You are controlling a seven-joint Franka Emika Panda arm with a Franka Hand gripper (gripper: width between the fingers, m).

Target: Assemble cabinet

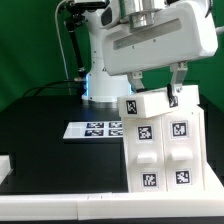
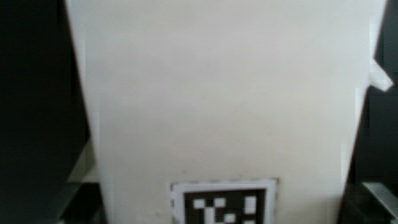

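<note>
The cabinet [image 1: 160, 142] stands lower right, panels apparently mounted; the gripper [image 1: 156, 92] holds its separate top piece. Finishing steps likely remain.

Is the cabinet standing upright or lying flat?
Upright: the cabinet stands on the table, its tall tagged face vertical, under the tool.

White cabinet [image 1: 160, 140] with black-and-white square tags [image 1: 146, 130], black table [image 1: 45, 140].

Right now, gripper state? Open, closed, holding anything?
Gripper: fingers straddle the separate top piece of the cabinet and look closed on it, holding it tilted; actual pad contact is hard to confirm.
</note>
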